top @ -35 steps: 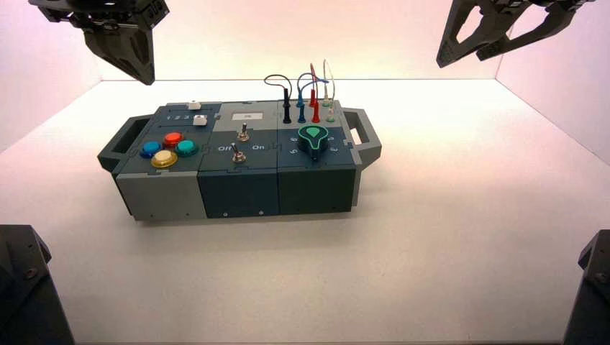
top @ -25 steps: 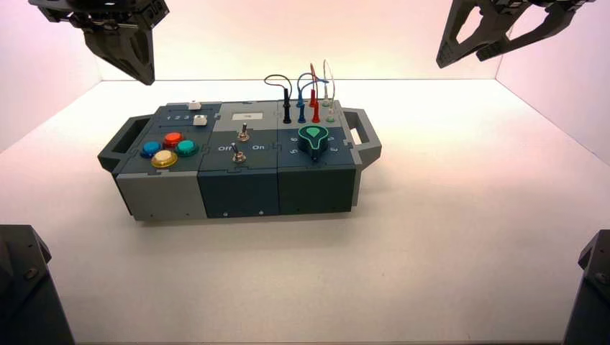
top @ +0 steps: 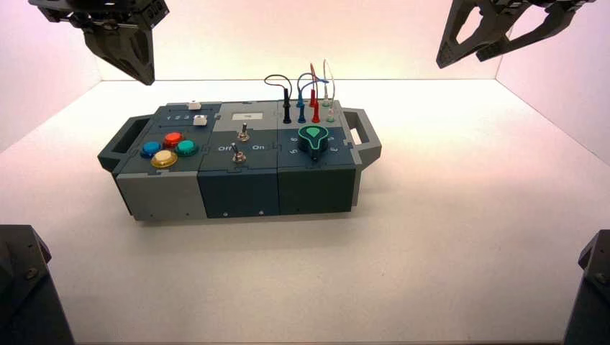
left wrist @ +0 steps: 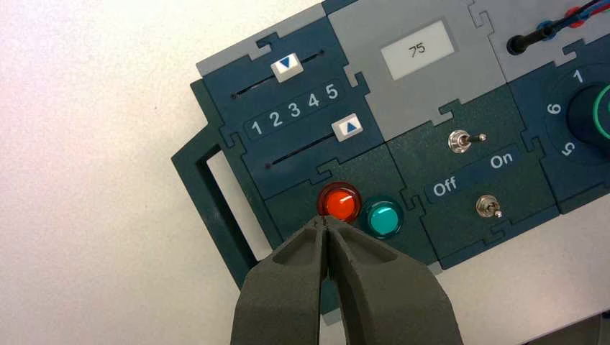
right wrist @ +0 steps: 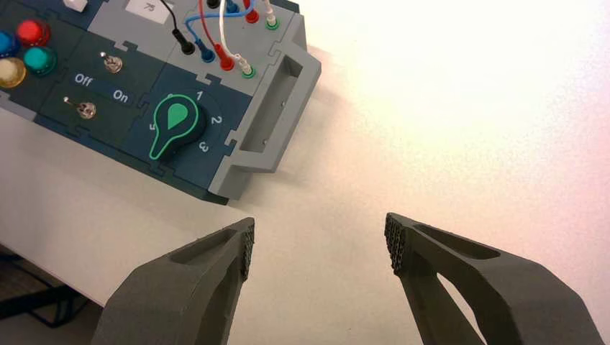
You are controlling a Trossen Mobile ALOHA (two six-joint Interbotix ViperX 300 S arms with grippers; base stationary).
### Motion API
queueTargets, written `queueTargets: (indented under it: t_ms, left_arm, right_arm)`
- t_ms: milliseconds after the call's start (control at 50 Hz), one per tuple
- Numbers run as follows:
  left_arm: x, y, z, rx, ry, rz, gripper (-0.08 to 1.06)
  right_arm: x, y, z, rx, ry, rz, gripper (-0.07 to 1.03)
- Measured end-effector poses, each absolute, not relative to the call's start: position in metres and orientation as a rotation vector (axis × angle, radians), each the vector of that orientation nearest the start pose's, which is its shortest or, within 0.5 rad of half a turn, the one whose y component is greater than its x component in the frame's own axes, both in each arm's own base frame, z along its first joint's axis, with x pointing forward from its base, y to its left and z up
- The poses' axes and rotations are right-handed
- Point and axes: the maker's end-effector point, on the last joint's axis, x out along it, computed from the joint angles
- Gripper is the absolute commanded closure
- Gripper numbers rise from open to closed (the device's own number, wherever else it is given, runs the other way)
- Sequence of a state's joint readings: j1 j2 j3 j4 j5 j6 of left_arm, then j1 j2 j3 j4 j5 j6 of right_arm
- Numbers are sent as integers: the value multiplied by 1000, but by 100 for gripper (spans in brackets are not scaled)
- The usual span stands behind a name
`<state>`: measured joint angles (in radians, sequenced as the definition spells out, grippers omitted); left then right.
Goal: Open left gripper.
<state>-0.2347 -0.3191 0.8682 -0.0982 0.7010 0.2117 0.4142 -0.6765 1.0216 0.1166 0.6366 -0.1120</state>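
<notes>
box point(top: 237, 187) dark teal and grey | buttons red point(left wrist: 339, 203), teal point(left wrist: 382, 219), blue point(top: 150, 149), yellow point(top: 164, 159) | knob point(right wrist: 175, 125) green-rimmed

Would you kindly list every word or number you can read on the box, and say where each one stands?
"75": on the white display.
"1 2 3 4 5": on the strip between the two sliders.
"Off" and "On": on the label between the two toggle switches.
"1", "2", "3", "5", "6": around the green knob.
No brand or other sign shows.
</notes>
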Motion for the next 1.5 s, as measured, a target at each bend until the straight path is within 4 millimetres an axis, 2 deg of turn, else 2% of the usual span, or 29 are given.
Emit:
queueTargets:
  t_ms: [280, 340, 360, 380, 440, 460, 500, 520, 580, 660, 1180, 1500]
  left_arm:
    - [264, -75, 107, 226, 1229, -343, 100]
    - [264, -75, 107, 226, 1229, -343, 95]
    - [265, -75, 107, 226, 1228, -343, 83]
    - [265, -75, 107, 227, 1224, -344, 78]
    - [266, -75, 107, 225, 1222, -342, 32]
    - [266, -74, 108, 224, 1217, -339, 23]
    - [267, -73, 107, 213, 1219, -330, -5]
    - [267, -72, 107, 204, 1219, -322, -7]
    - [269, -70, 108, 185, 1217, -304, 4]
    - [271, -65, 108, 174, 1215, -287, 2]
    - [271, -65, 108, 174, 1213, -286, 3]
    - [271, -64, 105, 175, 1222, -286, 7]
  right_arm:
    - [214, 108, 150, -184, 971, 453, 3]
    - [214, 108, 150, -186, 969, 453, 3]
    - [214, 108, 150, -186, 969, 453, 3]
    - [215, 108, 150, -186, 969, 453, 3]
    - [215, 108, 150, -186, 969, 453, 3]
    - [214, 108, 150, -186, 969, 453, 3]
    - [215, 108, 150, -184, 968, 452, 3]
    - [215, 108, 150, -186, 967, 453, 3]
    - [214, 108, 150, -185, 969, 453, 3]
    - [214, 108, 150, -185, 971, 452, 3]
    - [215, 108, 150, -184, 969, 452, 3]
    - [214, 108, 150, -184, 969, 452, 3]
